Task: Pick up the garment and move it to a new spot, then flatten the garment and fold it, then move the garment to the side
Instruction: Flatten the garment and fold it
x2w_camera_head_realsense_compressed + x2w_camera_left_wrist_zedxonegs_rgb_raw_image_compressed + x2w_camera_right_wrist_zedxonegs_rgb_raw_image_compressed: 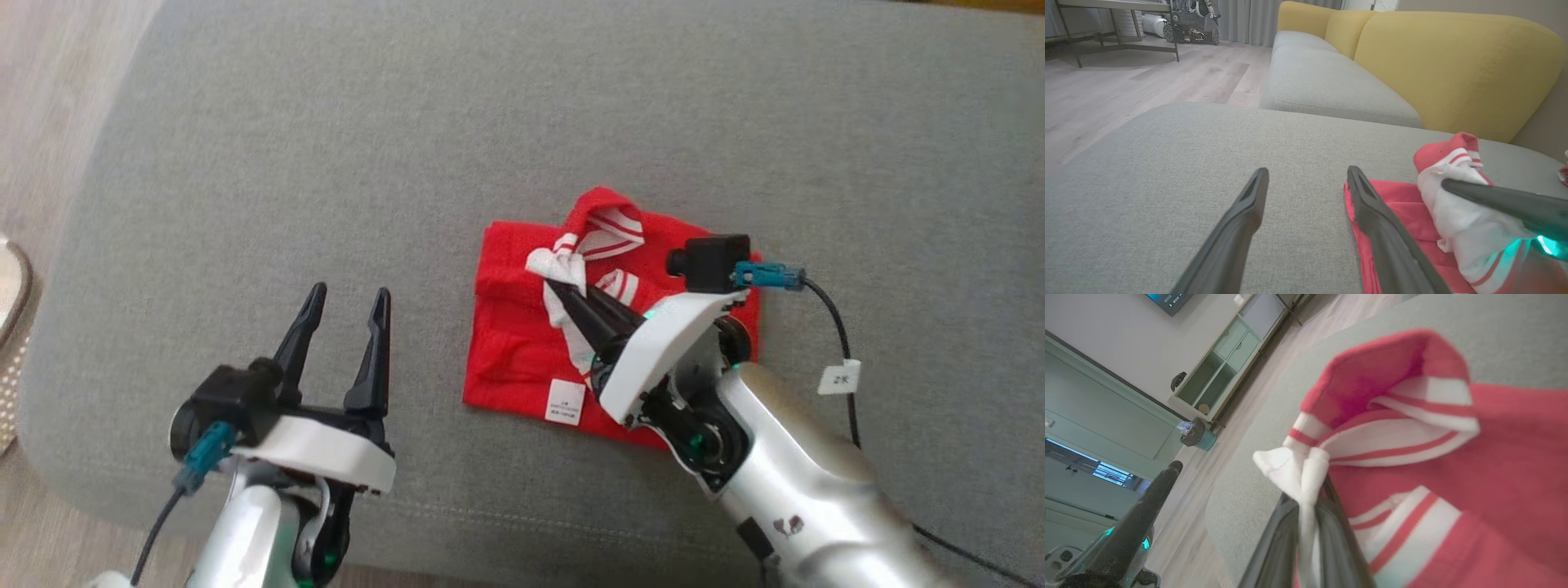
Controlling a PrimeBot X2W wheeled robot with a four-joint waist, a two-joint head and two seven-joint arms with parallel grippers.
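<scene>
A red garment [514,343] with white striped trim lies folded on the grey cushion [490,122], a white label [565,402] at its near edge. My right gripper [555,287] is shut on the garment's white trim [1306,473], which is pinched between the two fingers and lifted a little. In the left wrist view the garment [1412,220] shows at the right with the right gripper's dark finger [1494,200] across it. My left gripper [347,296] stands open over bare cushion to the left of the garment, its fingers [1241,212] apart with nothing between them.
The cushion's near edge runs along the bottom of the head view, with wooden floor [49,98] at the left. A yellow sofa backrest [1453,61] stands beyond the cushion. A black cable with a tag [841,377] trails right of my right arm.
</scene>
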